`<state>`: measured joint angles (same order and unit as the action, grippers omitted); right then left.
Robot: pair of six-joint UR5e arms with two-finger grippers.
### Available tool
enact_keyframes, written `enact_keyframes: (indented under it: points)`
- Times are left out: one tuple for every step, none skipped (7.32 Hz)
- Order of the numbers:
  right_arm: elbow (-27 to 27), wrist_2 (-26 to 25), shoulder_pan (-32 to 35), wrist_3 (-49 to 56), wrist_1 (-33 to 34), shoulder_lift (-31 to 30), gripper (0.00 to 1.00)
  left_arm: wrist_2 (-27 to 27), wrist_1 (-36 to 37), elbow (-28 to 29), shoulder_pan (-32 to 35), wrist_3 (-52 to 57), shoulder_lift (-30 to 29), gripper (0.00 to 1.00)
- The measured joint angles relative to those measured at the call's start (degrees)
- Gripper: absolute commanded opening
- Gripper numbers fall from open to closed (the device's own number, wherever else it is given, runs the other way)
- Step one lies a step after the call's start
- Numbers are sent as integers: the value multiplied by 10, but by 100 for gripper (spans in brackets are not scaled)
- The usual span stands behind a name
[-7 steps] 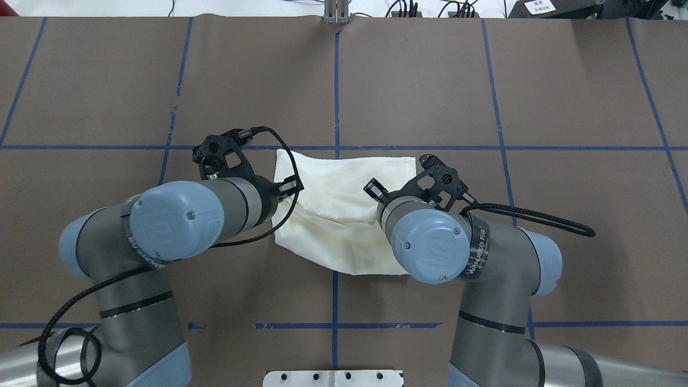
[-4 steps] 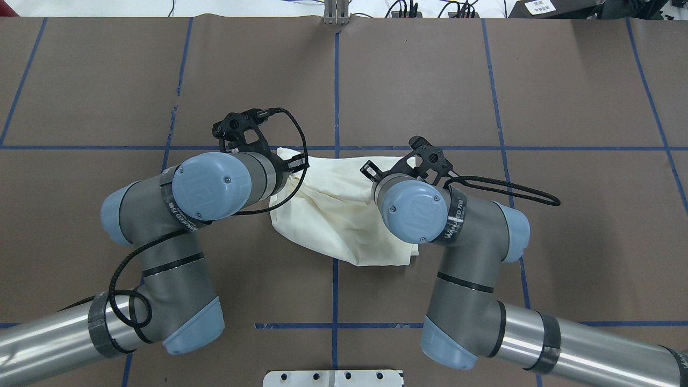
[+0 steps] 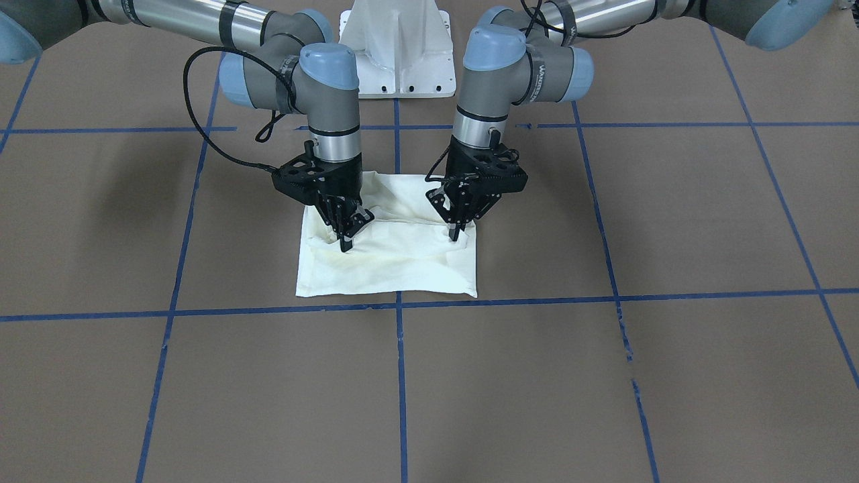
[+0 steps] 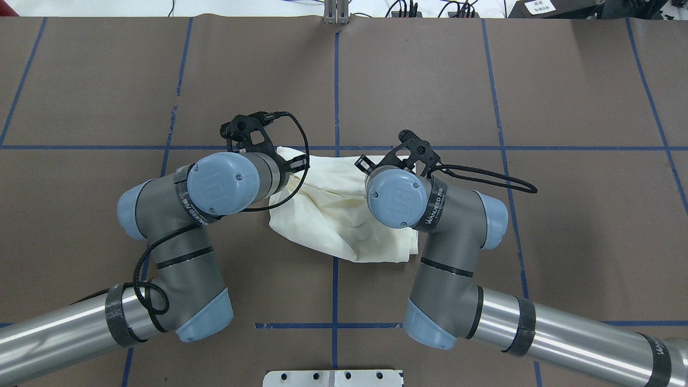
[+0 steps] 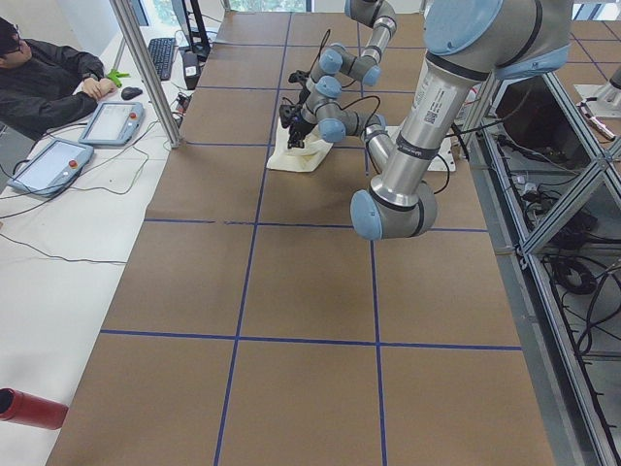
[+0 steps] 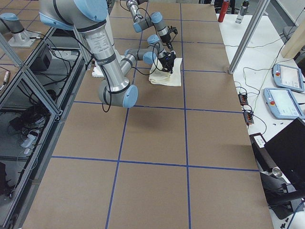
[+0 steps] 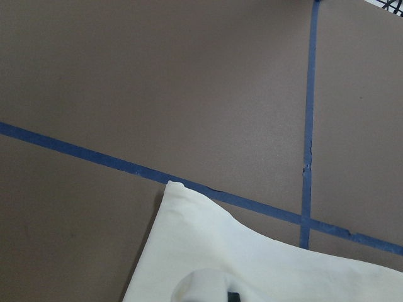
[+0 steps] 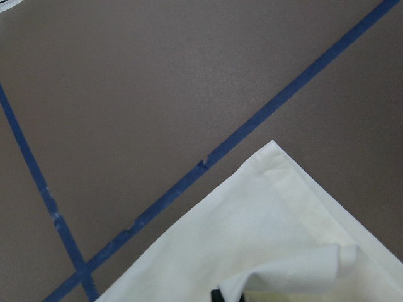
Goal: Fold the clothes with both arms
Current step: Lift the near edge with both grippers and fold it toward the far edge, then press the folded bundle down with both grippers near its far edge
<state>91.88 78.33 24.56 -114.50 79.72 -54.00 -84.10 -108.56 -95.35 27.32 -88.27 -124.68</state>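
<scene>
The cream-white shirt (image 3: pixel 396 272) lies folded into a rough rectangle on the brown table, plain side up, with no print showing. It also shows in the overhead view (image 4: pixel 333 231). My left gripper (image 3: pixel 456 231) is shut on a raised fold of the shirt at its side edge. My right gripper (image 3: pixel 347 241) is shut on a fold at the opposite side. Both point down, just above the cloth. In the overhead view the wrists hide the fingers. Each wrist view shows a far corner of the shirt (image 7: pixel 208 245) (image 8: pixel 277 220) beside blue tape.
Blue tape lines (image 3: pixel 402 305) grid the table. The white pedestal base (image 3: pixel 396 54) stands behind the shirt. An operator (image 5: pixel 49 78) and tablets (image 5: pixel 112 121) are at the far side table. A red bottle (image 5: pixel 29 408) lies near the table's end.
Both arms have moved away from the robot's base, carrying the shirt's near edge toward its far edge. The cloth has bunched up and its visible area has shrunk.
</scene>
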Motion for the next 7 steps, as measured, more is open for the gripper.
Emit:
enact_keyframes:
  points:
    - [-3, 0, 3, 3, 0, 0, 5, 0, 0, 3, -1, 0, -1, 0]
    - [-4, 1, 4, 4, 0, 0, 7, 0, -1, 4, -1, 0, -2, 0]
    - [-4, 1, 6, 5, 0, -1, 29, 0, -1, 4, -1, 0, -2, 16]
    - [-5, 1, 7, 6, 0, -1, 99, 0, -1, 4, -2, 0, -2, 99]
    - [-5, 2, 7, 16, 0, -2, 100, 0, -1, 3, -2, 3, -2, 100]
    - [-5, 2, 7, 35, -1, -2, 100, 0, -3, 0, -1, 16, 0, 100]
    - [0, 5, 7, 53, -2, -1, 100, -11, -6, -11, 0, 43, 4, 100]
